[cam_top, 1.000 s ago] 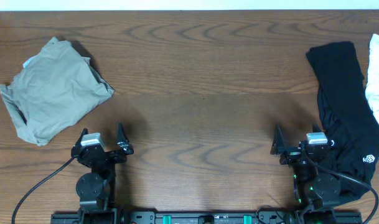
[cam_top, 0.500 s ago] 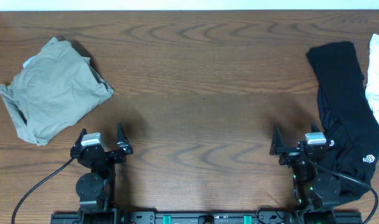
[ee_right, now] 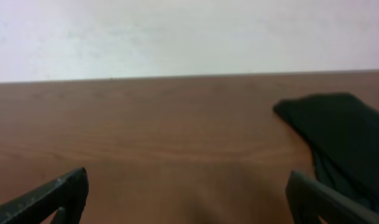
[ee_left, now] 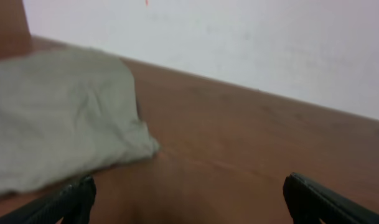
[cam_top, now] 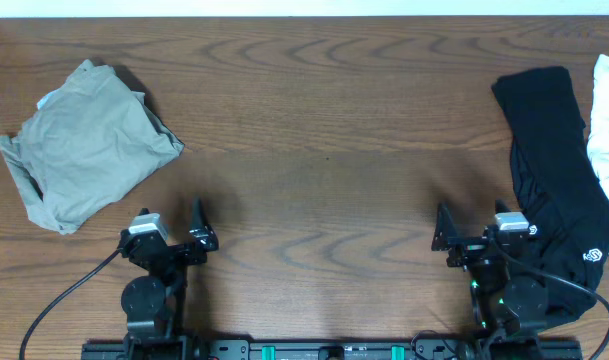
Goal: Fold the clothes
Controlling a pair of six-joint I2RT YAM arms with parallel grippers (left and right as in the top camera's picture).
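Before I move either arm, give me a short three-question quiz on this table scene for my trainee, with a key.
1. True or false: the left hand is shut on the crumpled khaki-grey fabric garment.
2. Which lies nearest the right hand? A: the khaki-grey garment. B: the long black fabric garment with a small white logo. C: both equally near.
3. Fill in: both hands' jaws stand ____ and hold nothing.
Key: 1 false; 2 B; 3 open.
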